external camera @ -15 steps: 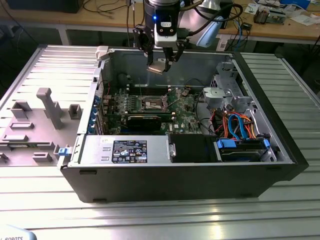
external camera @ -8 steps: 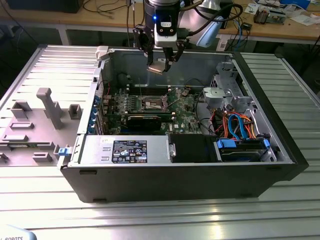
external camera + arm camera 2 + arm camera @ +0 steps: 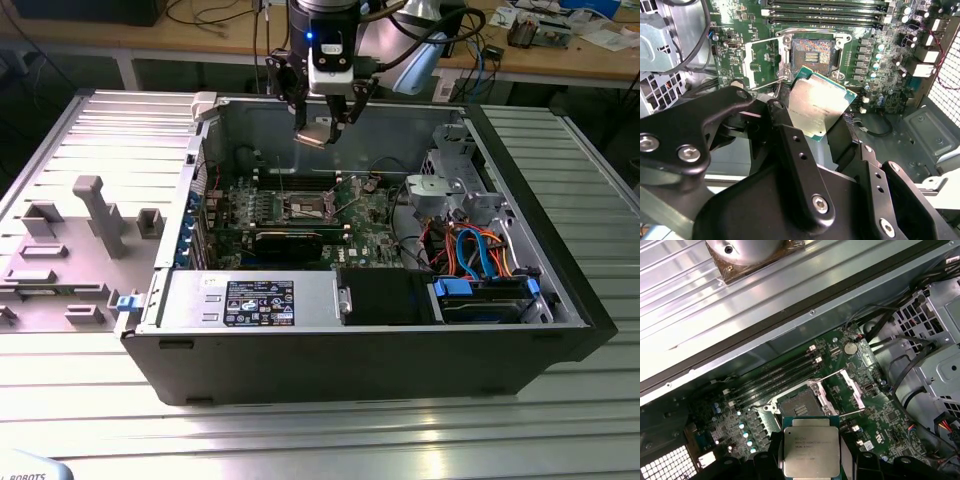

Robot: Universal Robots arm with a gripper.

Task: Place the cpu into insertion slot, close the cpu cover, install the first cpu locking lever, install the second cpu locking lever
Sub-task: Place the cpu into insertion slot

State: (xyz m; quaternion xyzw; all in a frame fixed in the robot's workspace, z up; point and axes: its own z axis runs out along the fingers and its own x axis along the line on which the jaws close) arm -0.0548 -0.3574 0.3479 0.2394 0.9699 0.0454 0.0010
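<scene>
cpu (image 3: 822, 106) flat, silver-grey, square, green-edged, pinched in claw (image 3: 319, 128)

It looked like a robotics lab or electronics workshop: an open computer case (image 3: 350, 360) sat on a ribbed aluminium table (image 3: 300, 440), grey plastic fixtures (image 3: 92, 205) stood at the frame's left, and wooden benches (image 3: 560, 62) strewn with cables (image 3: 215, 15) ran along the top

Ribbed metal table (image 3: 300, 440) carries 1 open computer case (image 3: 350, 360) (grey panel (image 3: 160, 170) alongside).
</scene>
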